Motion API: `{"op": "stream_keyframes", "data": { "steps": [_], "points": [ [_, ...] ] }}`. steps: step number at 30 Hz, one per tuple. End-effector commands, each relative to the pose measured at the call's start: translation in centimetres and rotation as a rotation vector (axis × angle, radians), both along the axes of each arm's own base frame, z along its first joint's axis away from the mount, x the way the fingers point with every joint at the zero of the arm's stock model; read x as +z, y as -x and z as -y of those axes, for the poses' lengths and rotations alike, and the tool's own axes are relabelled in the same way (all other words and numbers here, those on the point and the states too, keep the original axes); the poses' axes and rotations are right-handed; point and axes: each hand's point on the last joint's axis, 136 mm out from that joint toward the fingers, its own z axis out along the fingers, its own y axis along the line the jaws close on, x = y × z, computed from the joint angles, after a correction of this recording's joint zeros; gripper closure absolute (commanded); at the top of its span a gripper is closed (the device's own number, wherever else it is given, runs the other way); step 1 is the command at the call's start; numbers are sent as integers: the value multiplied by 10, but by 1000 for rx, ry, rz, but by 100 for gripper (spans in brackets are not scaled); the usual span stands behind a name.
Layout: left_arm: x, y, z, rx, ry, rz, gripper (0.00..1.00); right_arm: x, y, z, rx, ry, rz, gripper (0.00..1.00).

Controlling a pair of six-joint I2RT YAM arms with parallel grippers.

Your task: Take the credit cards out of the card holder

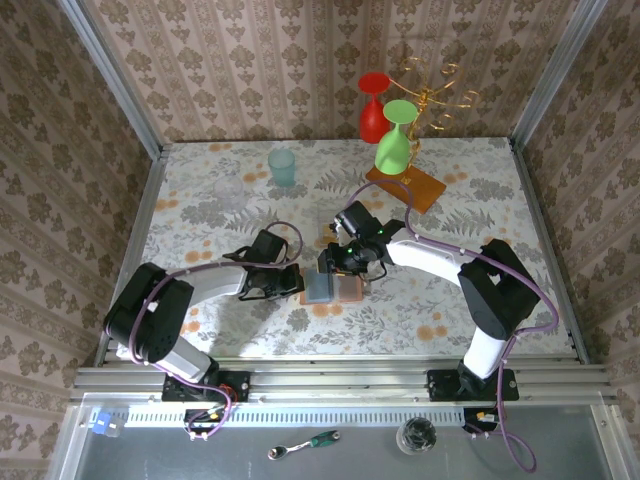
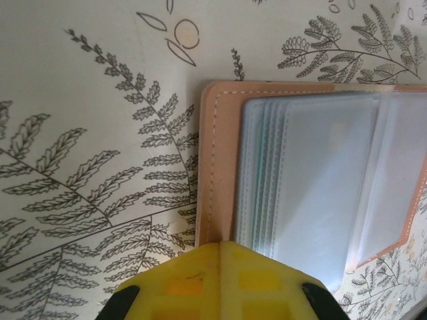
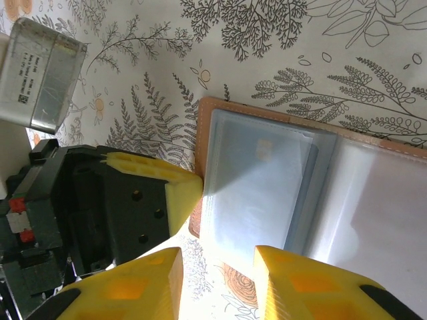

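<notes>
We found the card holder (image 1: 331, 288) lying open and flat on the fern-printed table (image 1: 200, 210), toward its front edge and between our two grippers. The left gripper (image 2: 220, 252) was closed, its yellow fingers pressed together with no gap. Their tips met the tan stitched edge on the holder's left side, and we could not tell whether they pinched the leather or merely pressed on it. From the right wrist we saw that yellow tip touching the leather edge just beside the first clear sleeve. The right gripper (image 3: 217, 270) hung over the open holder from the other side. Its jaws were parted, with a gap between the two yellow fingers and nothing clamped in it, and the frosted sleeve showed through. Those fingers sat over the near edge of the left-hand stack of sleeves, though we could not tell if they touched the plastic. The credit cards (image 3: 257, 173) were inside the holder. One pale card with a small chip mark showed through the top sleeve, and thin teal-tinted edges showed among the fanned sleeves in the left wrist view. Well apart, toward the back of the table, stood a teal cup (image 1: 282, 166) and a wooden rack base (image 1: 405, 187), with a red glass (image 1: 372, 110) and a green glass (image 1: 396, 140) at it.
</notes>
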Motion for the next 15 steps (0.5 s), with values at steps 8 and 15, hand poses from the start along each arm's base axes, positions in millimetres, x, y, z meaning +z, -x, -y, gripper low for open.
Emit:
{"op": "stream_keyframes", "data": {
  "steps": [8,15],
  "points": [
    [-8,5,-7,-9,-43,-10,100,-13,12,-12,6,-41,-82,63],
    [-8,3,-7,0,-44,-4,100,-22,15,-20,10,-60,-114,64]
  ]
}}
